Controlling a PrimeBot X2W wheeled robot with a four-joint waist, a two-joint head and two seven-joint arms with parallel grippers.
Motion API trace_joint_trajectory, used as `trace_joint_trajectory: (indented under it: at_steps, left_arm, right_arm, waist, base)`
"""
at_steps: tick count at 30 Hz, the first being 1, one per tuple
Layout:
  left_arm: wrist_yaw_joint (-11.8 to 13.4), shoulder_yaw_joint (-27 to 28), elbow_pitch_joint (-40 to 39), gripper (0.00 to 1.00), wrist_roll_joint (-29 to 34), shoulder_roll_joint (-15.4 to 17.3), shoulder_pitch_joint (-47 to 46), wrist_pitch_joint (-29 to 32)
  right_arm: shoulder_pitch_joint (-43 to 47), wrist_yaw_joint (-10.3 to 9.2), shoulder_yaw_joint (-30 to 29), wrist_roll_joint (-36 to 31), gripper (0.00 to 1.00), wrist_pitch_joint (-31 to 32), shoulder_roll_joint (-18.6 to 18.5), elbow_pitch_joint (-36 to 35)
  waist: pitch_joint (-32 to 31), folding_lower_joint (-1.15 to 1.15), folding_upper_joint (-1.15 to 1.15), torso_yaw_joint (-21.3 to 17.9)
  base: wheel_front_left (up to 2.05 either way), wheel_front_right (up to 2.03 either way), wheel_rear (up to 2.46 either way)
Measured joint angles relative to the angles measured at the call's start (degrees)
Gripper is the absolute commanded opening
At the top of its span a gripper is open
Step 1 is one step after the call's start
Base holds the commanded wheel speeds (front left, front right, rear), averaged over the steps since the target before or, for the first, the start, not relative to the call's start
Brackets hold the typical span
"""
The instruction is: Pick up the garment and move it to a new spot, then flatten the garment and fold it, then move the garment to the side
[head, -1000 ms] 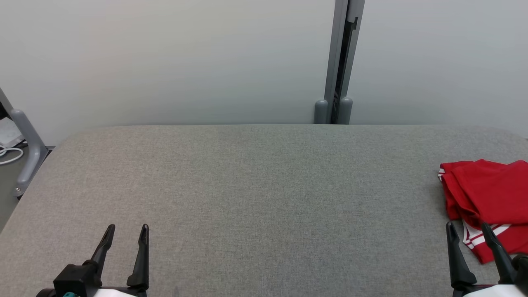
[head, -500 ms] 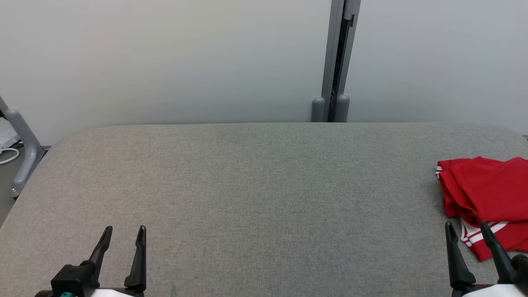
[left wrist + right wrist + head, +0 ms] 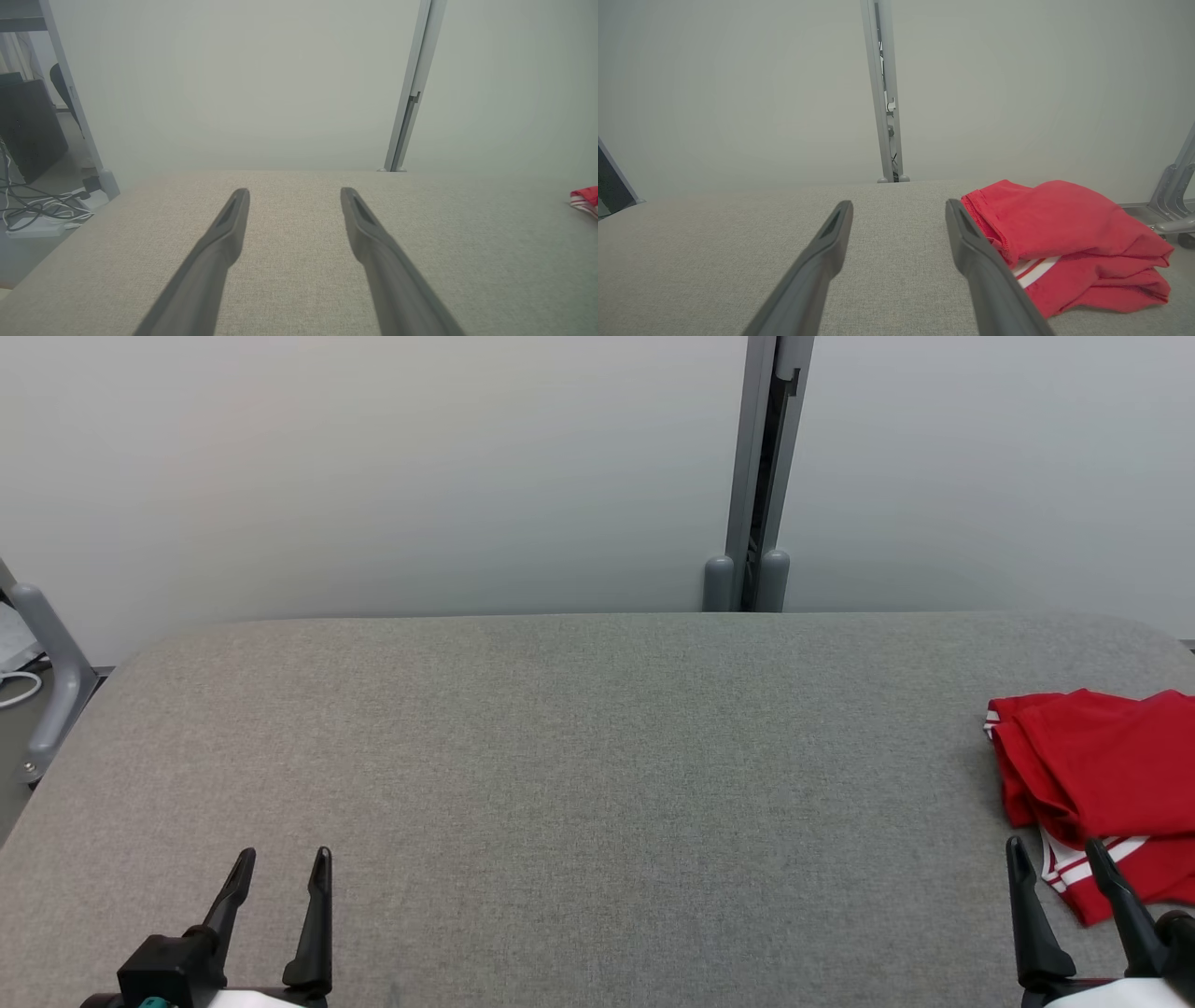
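Observation:
A red garment with white stripes lies folded at the right edge of the grey table. In the right wrist view the garment sits just right of my right gripper's fingers. My right gripper is open at the lower right, its tips just short of the cloth's near edge, holding nothing. My left gripper is open at the lower left over bare table, far from the garment. A small corner of the garment shows at the far right of the left wrist view.
A pale wall stands behind the table with a grey vertical post at its middle. A grey frame leg and cables are off the table's left side. Another metal frame stands beyond the right end.
The whole head picture has shifted slightly, so the camera moved a little. Both grippers stay open and the garment lies as before.

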Motion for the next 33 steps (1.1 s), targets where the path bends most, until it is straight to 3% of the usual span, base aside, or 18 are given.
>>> trace_joint_trajectory:
  at_steps: [2,3,8,33]
  left_arm:
    - [0.1,-0.1,-0.1,1.00,0.0,0.0,0.0,0.0]
    - [0.1,-0.2,0.0,0.00,-0.1,0.0,0.0,0.0]
    - [0.0,-1.0,1.7,0.00,-0.5,-1.9,2.2,0.0]
    - [-5.0,1.8,-7.6,0.00,-20.0,-5.5,9.6,2.0]
  right_arm:
    - [0.0,0.00,0.0,0.0,1.00,0.0,0.0,0.0]
    - [0.0,0.00,0.0,0.1,0.00,0.0,0.0,0.1]
    - [1.2,0.00,0.4,0.5,0.00,0.0,0.9,2.3]
    - [5.9,0.00,-1.7,28.2,0.00,5.5,-0.3,-1.9]
  waist:
    - [0.0,0.00,0.00,0.0]
    - [0.0,0.00,0.00,0.0]
    - [0.1,0.00,0.00,-0.1]
    - [1.0,0.00,0.00,-0.7]
  base:
    - [0.00,0.00,0.00]
    - [0.00,0.00,0.00]
    - [0.00,0.00,0.00]
    - [0.00,0.00,0.00]
